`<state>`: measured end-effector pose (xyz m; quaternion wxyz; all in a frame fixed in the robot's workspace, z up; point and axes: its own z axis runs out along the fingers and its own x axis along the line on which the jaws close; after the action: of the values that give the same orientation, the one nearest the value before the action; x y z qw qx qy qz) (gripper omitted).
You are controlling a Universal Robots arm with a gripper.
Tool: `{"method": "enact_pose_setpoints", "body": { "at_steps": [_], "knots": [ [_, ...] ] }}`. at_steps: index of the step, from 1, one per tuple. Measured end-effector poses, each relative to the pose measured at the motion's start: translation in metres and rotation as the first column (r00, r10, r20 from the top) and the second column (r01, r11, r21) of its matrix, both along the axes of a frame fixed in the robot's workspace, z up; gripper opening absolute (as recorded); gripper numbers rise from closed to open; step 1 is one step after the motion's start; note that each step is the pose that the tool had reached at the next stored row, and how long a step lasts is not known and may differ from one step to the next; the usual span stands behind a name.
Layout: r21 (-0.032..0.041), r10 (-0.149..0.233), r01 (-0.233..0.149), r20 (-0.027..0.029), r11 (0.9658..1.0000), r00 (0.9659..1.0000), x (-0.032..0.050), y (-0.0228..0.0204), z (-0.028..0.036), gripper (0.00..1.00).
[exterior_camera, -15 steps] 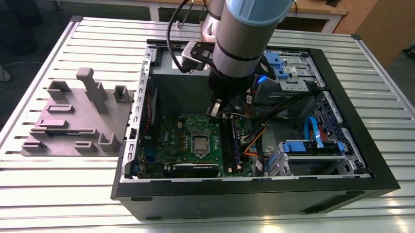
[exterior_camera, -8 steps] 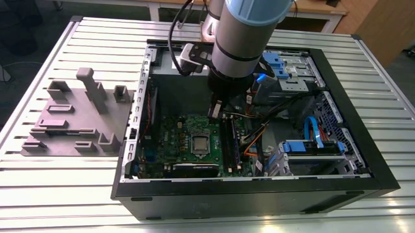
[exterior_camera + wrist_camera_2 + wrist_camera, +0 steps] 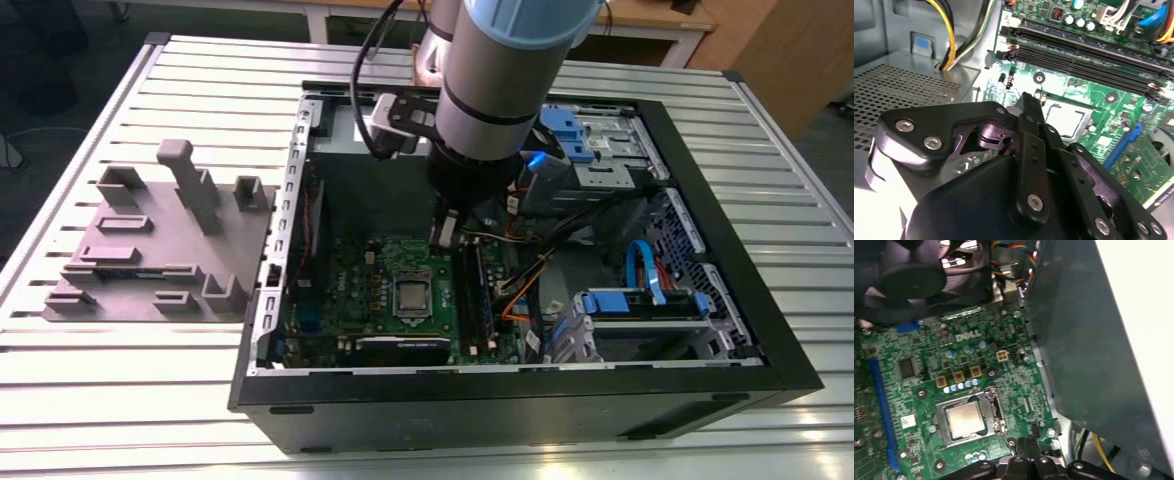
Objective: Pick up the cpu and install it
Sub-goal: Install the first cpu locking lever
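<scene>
1. My pincer (image 3: 1029, 102) has its fingers pressed together into one narrow dark tip, with nothing between them. In the second wrist view that tip hangs above the green motherboard (image 3: 1094, 95), just beside the socket and touching no part of it that I can see.
2. The cpu (image 3: 965, 419) lies flat in its socket on the motherboard, its pale silver top showing inside the metal frame (image 3: 996, 412). It is already seated there, apart from my fingers.
3. In the first wrist view my fingertips (image 3: 1026, 445) show as a dark closed point near the socket's edge, with the cpu a little way off.
4. The exterior view shows what my wrist cameras miss: my arm (image 3: 501, 90) reaching down into the open computer case (image 3: 534, 400), which rests on a slatted metal table (image 3: 120, 390). A grey-mauve plastic block with upright posts (image 3: 160, 250) stands outside the case on the exterior view's left.
5. The second wrist view adds the dark memory slots (image 3: 1079, 57) and yellow and black cables (image 3: 951, 45) beside a perforated grey box (image 3: 904, 87).
</scene>
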<state>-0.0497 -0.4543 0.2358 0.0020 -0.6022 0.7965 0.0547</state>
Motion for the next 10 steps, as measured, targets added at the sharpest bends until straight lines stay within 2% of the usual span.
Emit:
{"method": "enact_pose_setpoints", "body": {
  "at_steps": [3, 10],
  "knots": [
    [-0.0128, 0.023, -0.023, -0.0001, 0.9997, 0.9997, -0.0001, 0.0000, -0.0001, 0.11],
    [-0.0196, 0.064, -0.064, -0.0004, 0.9978, 0.9980, -0.0007, -0.0012, 0.0000, 0.11]
  ]
}}
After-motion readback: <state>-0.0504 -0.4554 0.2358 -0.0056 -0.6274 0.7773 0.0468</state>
